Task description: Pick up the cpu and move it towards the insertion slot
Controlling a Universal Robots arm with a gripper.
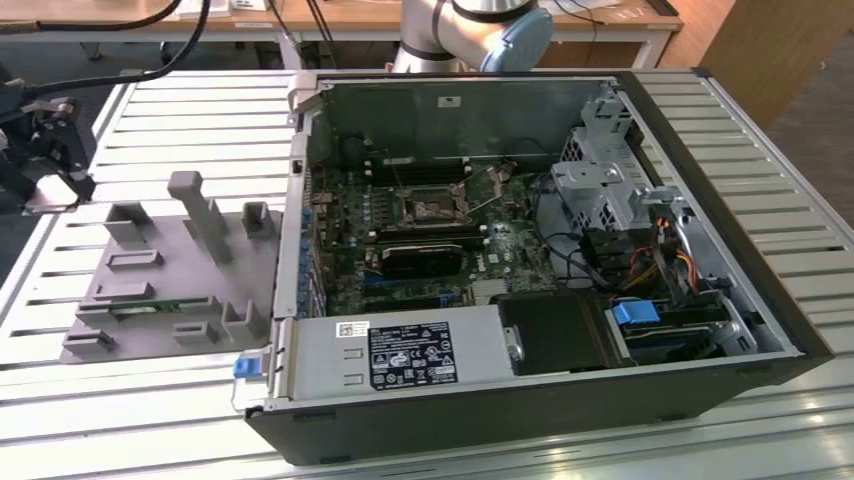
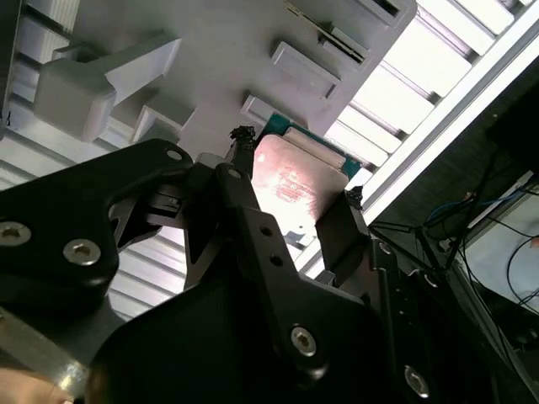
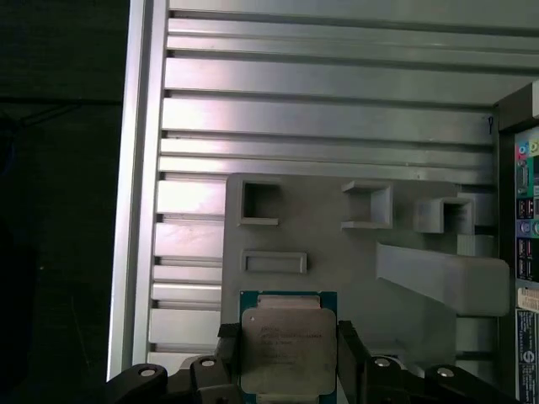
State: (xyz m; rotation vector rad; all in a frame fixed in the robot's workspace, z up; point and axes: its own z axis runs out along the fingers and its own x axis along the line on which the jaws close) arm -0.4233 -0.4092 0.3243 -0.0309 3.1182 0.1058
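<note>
The cpu [image 3: 286, 341], a flat square chip with a shiny metal top and a green rim, sits between my two black fingers [image 3: 229, 353], and my gripper [image 3: 289, 360] is shut on it. The second wrist view shows the same grasp, the cpu [image 2: 295, 178] clamped in the gripper [image 2: 295, 200]. In the exterior view my gripper [image 1: 54, 188] hangs with the cpu [image 1: 48, 195] above the table's edge at the exterior view's left, beside the grey fixture [image 1: 174, 265]. The insertion slot [image 1: 430, 208], silver-framed, lies on the motherboard inside the open case, near the exterior view's middle.
The open computer case [image 1: 747, 200] has raised walls around the motherboard, a drive cage [image 1: 601, 190] and a black block [image 1: 561, 335]. The grey fixture has upright posts [image 1: 187, 195] and a green memory strip [image 1: 150, 308]. The slatted metal table [image 1: 174, 110] ends close to the gripper.
</note>
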